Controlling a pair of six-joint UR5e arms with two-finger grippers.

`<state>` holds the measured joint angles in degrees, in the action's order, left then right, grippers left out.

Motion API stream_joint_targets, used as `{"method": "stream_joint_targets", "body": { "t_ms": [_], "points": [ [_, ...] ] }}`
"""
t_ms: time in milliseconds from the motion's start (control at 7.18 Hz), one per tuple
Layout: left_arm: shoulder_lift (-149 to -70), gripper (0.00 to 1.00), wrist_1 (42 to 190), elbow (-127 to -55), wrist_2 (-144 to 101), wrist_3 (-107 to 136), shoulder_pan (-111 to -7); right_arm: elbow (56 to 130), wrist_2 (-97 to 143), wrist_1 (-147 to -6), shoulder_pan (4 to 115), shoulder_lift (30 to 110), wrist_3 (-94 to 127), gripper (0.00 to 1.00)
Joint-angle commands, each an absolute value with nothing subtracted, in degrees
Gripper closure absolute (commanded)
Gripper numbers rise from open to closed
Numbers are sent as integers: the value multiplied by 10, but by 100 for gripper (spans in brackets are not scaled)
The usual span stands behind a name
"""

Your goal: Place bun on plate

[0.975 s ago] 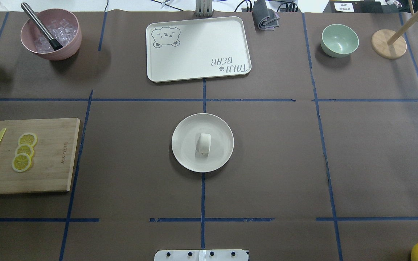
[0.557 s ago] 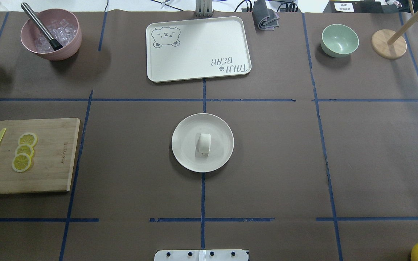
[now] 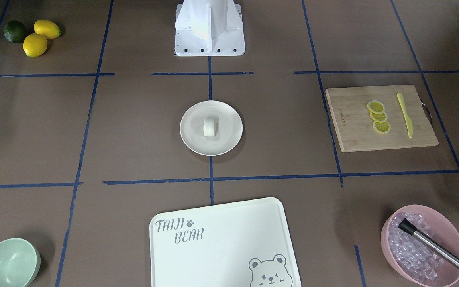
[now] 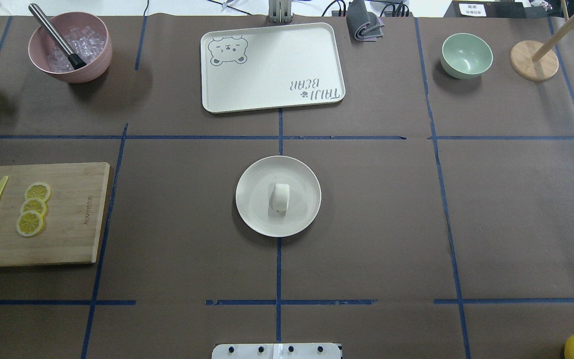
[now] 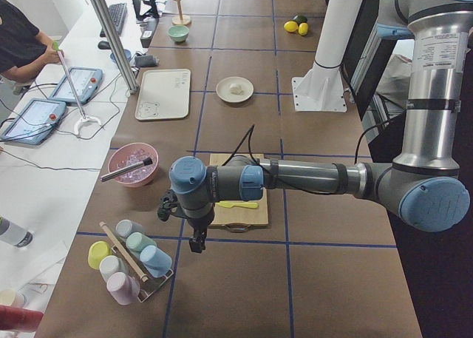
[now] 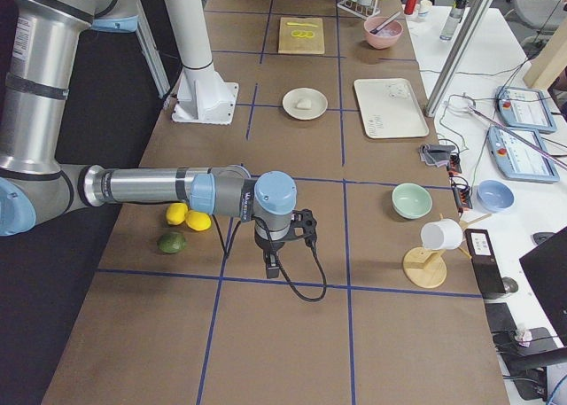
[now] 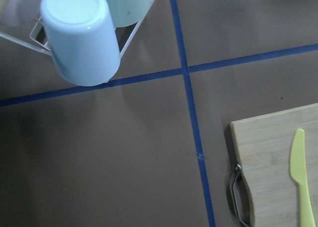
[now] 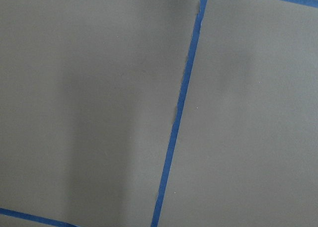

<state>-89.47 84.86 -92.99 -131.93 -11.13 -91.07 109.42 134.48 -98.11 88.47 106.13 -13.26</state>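
White and smooth, the bun [image 4: 280,198] is lying at the middle of the plate [image 4: 254,212], centre of the overhead frame, its long axis running up and down there. The left gripper [image 5: 196,243], low in the left side view, and the right gripper [image 6: 272,268], mid-frame in the right side view, are hanging well apart from it. Whether either is clenched or released cannot be told. Neither is looking clearly nearer, and the placing is looking done.
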Motion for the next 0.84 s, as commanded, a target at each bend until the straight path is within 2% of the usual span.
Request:
{"method": "stream_joint_targets", "body": {
  "t_ms": [0,696],
  "points": [
    [-882,0,853,-923,-1310,-108,-911,1080,1345,-978,885,1056,-131,0],
    [-861,0,907,-931,-1310,-112,-911,1056,1346,-979,885,1028,-130,0]
  ]
}}
